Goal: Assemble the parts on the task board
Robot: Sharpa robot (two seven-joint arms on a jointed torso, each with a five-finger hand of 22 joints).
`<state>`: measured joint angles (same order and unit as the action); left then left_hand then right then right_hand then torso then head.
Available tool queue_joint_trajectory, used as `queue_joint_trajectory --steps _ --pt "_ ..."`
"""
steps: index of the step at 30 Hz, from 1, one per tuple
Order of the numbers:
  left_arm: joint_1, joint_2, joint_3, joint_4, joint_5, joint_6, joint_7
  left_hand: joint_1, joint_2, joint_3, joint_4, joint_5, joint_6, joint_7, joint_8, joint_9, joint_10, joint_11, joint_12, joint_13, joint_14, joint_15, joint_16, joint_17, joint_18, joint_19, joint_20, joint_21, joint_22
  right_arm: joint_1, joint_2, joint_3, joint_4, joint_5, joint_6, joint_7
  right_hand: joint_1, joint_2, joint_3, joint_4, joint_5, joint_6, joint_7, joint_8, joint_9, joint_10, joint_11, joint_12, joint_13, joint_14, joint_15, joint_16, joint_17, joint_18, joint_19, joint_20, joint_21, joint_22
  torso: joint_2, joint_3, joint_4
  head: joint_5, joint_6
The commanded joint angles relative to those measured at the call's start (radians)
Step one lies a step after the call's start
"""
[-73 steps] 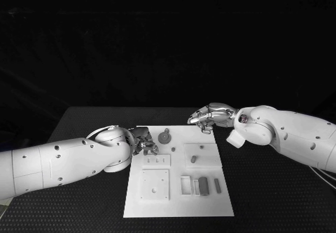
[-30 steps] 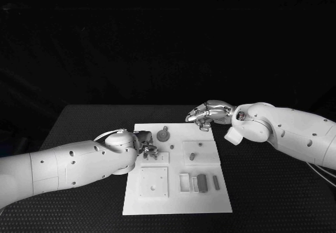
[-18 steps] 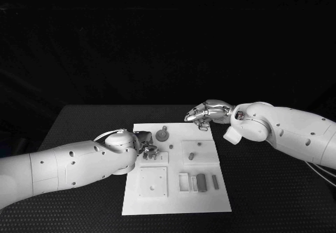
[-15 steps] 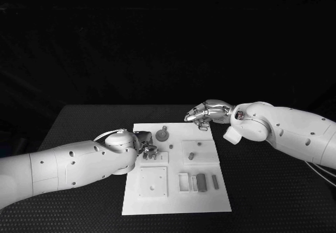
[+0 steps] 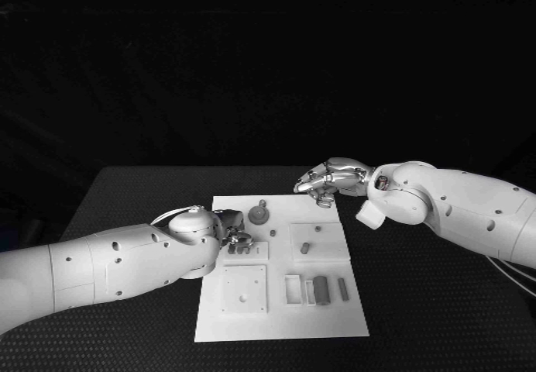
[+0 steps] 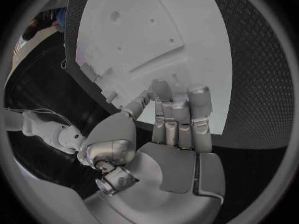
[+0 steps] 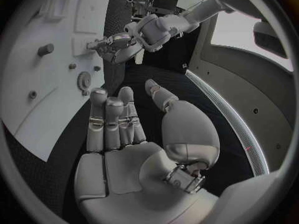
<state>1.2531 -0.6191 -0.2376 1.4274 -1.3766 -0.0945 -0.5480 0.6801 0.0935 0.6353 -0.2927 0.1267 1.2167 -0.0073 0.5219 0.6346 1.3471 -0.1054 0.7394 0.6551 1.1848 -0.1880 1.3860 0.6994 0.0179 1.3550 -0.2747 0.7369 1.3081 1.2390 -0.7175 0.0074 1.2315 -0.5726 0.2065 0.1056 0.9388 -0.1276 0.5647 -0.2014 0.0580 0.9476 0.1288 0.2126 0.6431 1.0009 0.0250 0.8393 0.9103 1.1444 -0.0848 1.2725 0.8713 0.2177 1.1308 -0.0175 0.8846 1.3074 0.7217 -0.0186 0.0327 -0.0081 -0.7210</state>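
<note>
The white task board [image 5: 285, 310] lies mid-table with grey parts on it: a gear with a knob [image 5: 259, 213], a short peg [image 5: 304, 248] on a raised square, and two bars [image 5: 321, 289] near white frames. My left hand [image 5: 235, 235] is at the board's left edge, fingers together and pointing down onto a small plate [image 5: 255, 252]. No separate piece shows at its fingertips; whether anything is held is unclear. My right hand [image 5: 330, 180] hovers above the board's far right corner with loosely bent fingers. In its wrist view, its palm [image 7: 124, 129] is bare.
A larger square plate [image 5: 245, 291] with a centre hole lies in the board's near left part. Black table [image 5: 435, 310] surrounds the board on every side. The right wrist view shows the board [image 7: 31, 104], the gear [image 7: 82, 80] and my left hand [image 7: 115, 44].
My left hand has crept slightly toward the small plate on the board. The right hand has stayed in place above the far right corner.
</note>
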Motion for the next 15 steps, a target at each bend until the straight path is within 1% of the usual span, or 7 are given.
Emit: queue_joint_trajectory --steps 1,5,12,15 --pt "-0.002 0.002 0.0 0.001 -0.005 0.018 0.007 0.016 0.003 0.053 0.034 0.004 0.0 -0.003 0.003 0.001 0.002 -0.002 0.007 0.002 0.008 -0.019 0.003 0.002 0.046 -0.004 -0.002 0.006 0.022 0.0 0.001 0.0 0.001 -0.005 0.007 0.01 -0.007 0.0 -0.001 -0.002 -0.004 -0.002 0.007 -0.004 0.001 -0.009 0.001 -0.002 -0.002 -0.006 0.003 -0.005 -0.001 0.044 -0.007 -0.003 -0.006 0.017 0.0 -0.0007 0.0 -0.002 -0.001" --pt "-0.002 0.004 0.0 0.001 0.009 0.023 0.007 0.016 0.003 0.054 0.034 0.005 -0.001 -0.003 0.003 0.001 0.002 -0.002 0.007 0.002 0.007 -0.019 0.003 0.002 0.046 -0.005 -0.002 0.007 0.022 0.0 0.001 0.0 0.001 -0.005 0.007 0.01 -0.007 0.0 -0.001 -0.002 -0.004 -0.002 0.007 -0.005 0.001 -0.01 0.001 -0.001 -0.002 -0.007 0.003 -0.005 -0.001 0.044 -0.007 -0.003 -0.007 0.017 0.0 -0.0004 0.0007 -0.002 -0.002" --pt "-0.002 0.004 0.0 -0.003 0.018 0.028 0.007 0.016 0.004 0.054 0.034 0.005 -0.002 -0.003 0.003 0.001 0.001 -0.002 0.006 0.002 0.007 -0.019 0.003 0.001 0.046 -0.005 -0.002 0.007 0.021 0.0 0.001 0.0 0.001 -0.005 0.007 0.01 -0.006 0.001 0.0 -0.002 -0.004 -0.002 0.007 -0.004 0.001 -0.01 0.001 -0.001 -0.003 -0.007 0.003 -0.005 -0.001 0.044 -0.007 -0.003 -0.007 0.017 0.0 -0.0003 -0.0002 -0.002 -0.002" --pt "-0.002 0.004 0.0 -0.002 0.032 0.034 0.007 0.016 0.005 0.054 0.034 0.005 -0.002 -0.003 0.003 0.001 0.001 -0.002 0.006 0.002 0.006 -0.019 0.003 0.001 0.046 -0.005 -0.002 0.007 0.021 0.0 0.002 0.0 0.001 -0.005 0.008 0.011 -0.006 0.001 0.0 -0.002 -0.004 -0.002 0.007 -0.004 0.001 -0.01 0.001 -0.001 -0.003 -0.007 0.003 -0.005 -0.001 0.044 -0.007 -0.003 -0.007 0.017 0.0 0.0 0.0 -0.002 -0.004"
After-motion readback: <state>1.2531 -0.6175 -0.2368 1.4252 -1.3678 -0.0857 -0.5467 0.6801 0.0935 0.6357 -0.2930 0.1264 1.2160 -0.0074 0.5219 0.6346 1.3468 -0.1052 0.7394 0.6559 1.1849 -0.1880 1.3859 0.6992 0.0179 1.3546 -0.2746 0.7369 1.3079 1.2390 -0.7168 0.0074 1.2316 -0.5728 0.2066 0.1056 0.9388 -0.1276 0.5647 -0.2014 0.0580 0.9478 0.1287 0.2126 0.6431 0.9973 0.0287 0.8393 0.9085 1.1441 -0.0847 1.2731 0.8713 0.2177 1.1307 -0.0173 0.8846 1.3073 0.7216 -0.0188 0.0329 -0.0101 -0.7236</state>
